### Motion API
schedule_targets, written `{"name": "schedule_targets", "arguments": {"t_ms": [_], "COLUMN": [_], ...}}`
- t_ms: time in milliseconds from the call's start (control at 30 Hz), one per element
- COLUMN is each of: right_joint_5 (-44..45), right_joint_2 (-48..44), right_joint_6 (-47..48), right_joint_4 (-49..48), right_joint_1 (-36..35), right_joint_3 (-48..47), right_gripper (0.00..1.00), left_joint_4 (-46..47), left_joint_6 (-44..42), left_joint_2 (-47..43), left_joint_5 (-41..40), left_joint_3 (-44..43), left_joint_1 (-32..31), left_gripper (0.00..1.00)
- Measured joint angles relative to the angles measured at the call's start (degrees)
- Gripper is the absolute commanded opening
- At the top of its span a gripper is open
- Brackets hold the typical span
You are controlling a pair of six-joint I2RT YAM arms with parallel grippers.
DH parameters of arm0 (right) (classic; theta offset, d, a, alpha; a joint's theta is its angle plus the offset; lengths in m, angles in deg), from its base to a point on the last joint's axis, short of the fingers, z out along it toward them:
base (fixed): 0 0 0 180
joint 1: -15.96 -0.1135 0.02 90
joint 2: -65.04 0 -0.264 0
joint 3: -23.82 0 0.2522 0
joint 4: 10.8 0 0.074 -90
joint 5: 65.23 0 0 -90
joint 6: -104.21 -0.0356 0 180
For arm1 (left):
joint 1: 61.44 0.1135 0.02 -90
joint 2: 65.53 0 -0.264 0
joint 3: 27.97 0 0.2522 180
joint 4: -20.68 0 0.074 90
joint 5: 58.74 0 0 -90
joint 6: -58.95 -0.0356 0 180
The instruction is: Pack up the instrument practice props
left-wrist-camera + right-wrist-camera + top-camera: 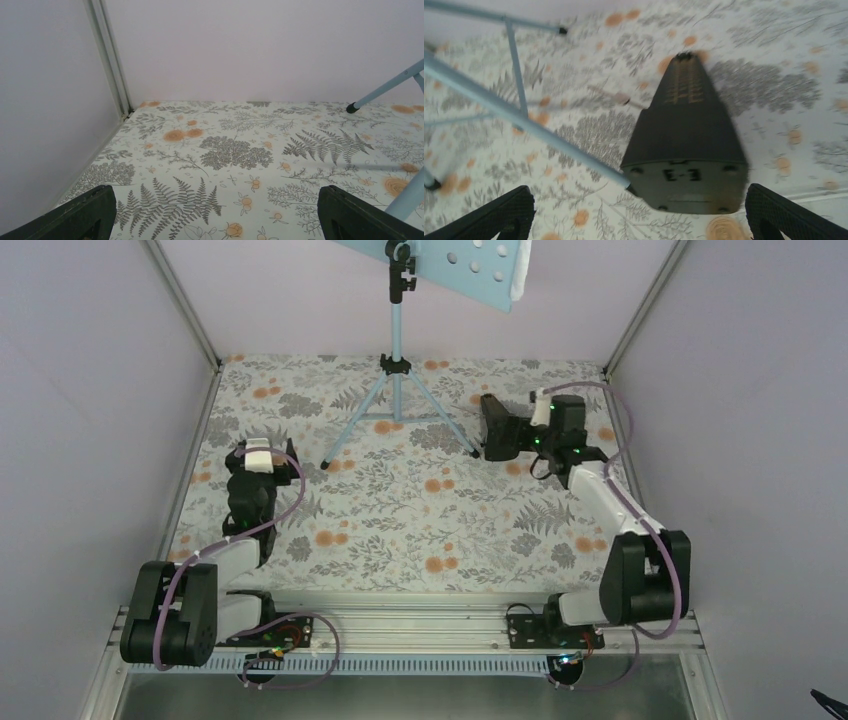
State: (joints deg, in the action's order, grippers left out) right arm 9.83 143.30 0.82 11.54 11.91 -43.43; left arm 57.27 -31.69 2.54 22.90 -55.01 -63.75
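The light blue music stand (397, 330) stands at the back centre on its tripod, and its hole-dotted tray (460, 265) tilts at the top edge. One tripod leg (524, 120) ends against the small black wedge-shaped box (497, 427), which lies on its side at the right. The box's base (689, 185) faces my right gripper (640, 192), which is open with its fingertips still above and short of that base, not closed on it. My left gripper (216, 195) hangs open over bare cloth at the left, with a stand leg (385, 90) off to its right.
A floral cloth (400, 520) covers the table. Pale walls close in the left, back and right, with metal corner posts (185, 305) at the back corners. The arm bases sit on a rail (400, 635) along the near edge.
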Motion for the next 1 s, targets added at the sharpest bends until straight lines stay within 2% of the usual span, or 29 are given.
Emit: {"name": "schedule_targets", "arguments": {"t_ms": [133,267,1000], "right_joint_5": [1.7,6.8,14.4], "right_joint_2": [5.5,10.5,22.0], "right_joint_6": [2.5,3.7,9.9], "right_joint_4": [3.2,5.9,6.9], "right_joint_1": [-4.1,-5.0,-8.3], "right_joint_3": [-3.4,-6.7,-12.2], "right_gripper": [1.00,1.00,1.00], "left_joint_4": [-0.3,-0.4,-0.7], "left_joint_6": [0.0,-0.2,-0.2], "left_joint_2": [0.0,0.0,1.1], "left_joint_5": [0.2,0.2,0.2], "left_joint_3": [0.0,0.0,-0.8], "left_joint_1": [-0.1,-0.1,-0.1], "left_gripper": [1.00,1.00,1.00]}}
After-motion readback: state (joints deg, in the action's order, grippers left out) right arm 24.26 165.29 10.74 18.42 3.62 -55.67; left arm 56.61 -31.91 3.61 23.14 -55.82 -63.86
